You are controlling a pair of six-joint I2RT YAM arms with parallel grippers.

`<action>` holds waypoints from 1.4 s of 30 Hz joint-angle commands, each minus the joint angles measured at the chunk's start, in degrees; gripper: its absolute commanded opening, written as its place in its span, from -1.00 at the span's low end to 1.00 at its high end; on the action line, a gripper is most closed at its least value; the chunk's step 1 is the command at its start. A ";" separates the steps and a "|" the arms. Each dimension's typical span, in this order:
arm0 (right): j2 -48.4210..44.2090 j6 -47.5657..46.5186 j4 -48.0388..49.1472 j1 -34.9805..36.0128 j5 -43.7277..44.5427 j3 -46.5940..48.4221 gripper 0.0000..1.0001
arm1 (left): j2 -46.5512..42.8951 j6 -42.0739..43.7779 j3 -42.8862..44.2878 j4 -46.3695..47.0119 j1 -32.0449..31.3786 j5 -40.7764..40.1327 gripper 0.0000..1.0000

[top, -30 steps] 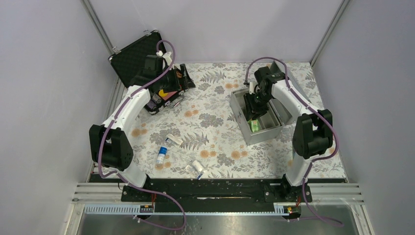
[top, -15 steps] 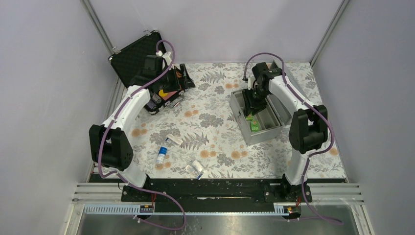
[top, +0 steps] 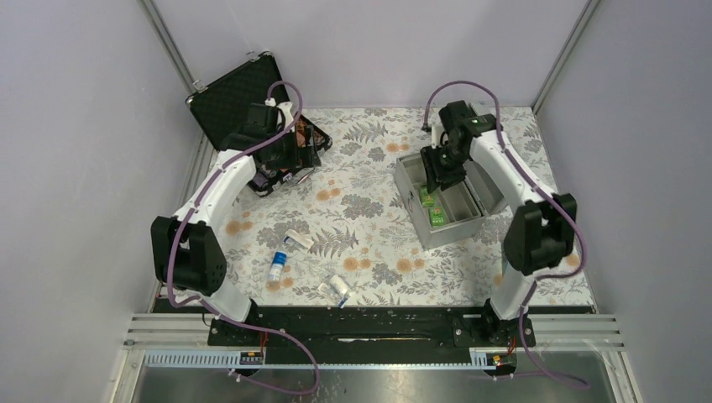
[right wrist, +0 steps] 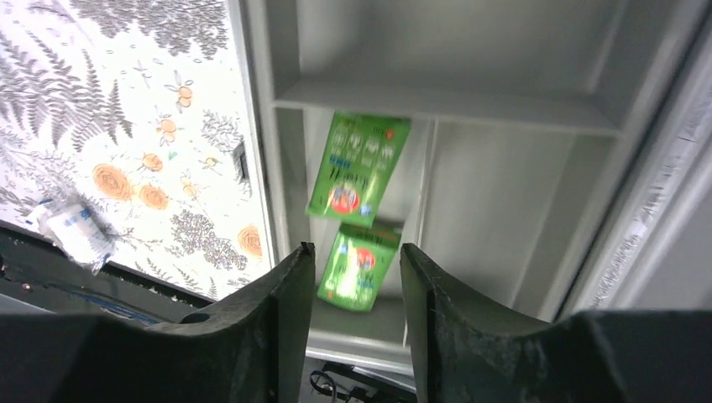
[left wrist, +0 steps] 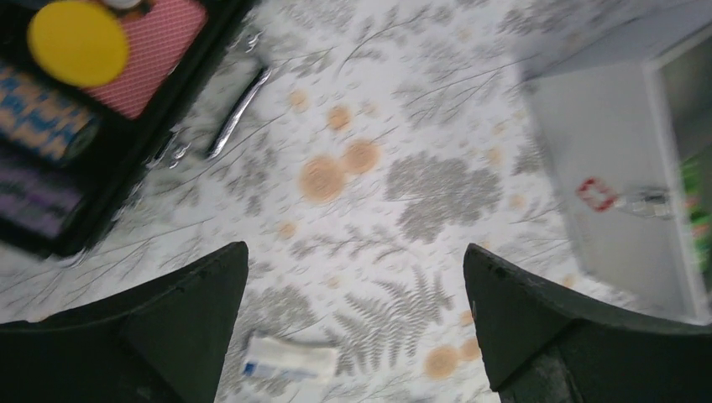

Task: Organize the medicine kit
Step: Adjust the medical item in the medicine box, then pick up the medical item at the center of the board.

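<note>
1. Silver-grey medicine kit (top: 449,233) sits open on the surface's (top: 369,218) right side.
2. Right arm (top: 504,168) bends over it, right claw (right wrist: 353,256) half open, seemingly empty.
3. Left arm (top: 222,180) stretches by the black case (top: 227,96), left claw (left wrist: 354,249) wide.

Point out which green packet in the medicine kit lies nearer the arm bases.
The near green packet, by the medicine kit's front wall; the far packet lies behind it.

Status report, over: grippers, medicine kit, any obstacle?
Left gripper open, empty. Right gripper open above medicine kit, two green packets inside. No obstacle seen.
</note>
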 commanded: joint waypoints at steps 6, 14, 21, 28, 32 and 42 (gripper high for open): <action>-17.15 -3.19 -0.44 0.65 1.04 -7.62 0.02 | -2.27 20.95 -6.50 -24.46 3.57 -11.45 0.96; -18.25 -3.31 0.43 0.65 -0.20 -9.68 0.03 | -5.03 30.66 -19.94 -28.93 4.53 -12.62 0.76; -15.53 -3.16 0.43 0.65 -1.15 -7.34 0.02 | -0.90 32.31 -20.95 -28.42 4.54 -7.12 0.39; -14.31 -2.88 0.60 0.67 -1.98 -5.67 0.01 | 4.36 30.47 -21.03 -27.07 4.54 -0.85 0.13; -14.78 -2.94 0.95 0.65 -1.64 -6.33 0.01 | 6.17 30.35 -21.39 -26.73 4.51 2.00 -0.25; -15.72 -3.18 0.96 0.65 -1.98 -6.12 0.01 | 4.85 33.85 -10.60 -35.37 4.63 9.21 -1.00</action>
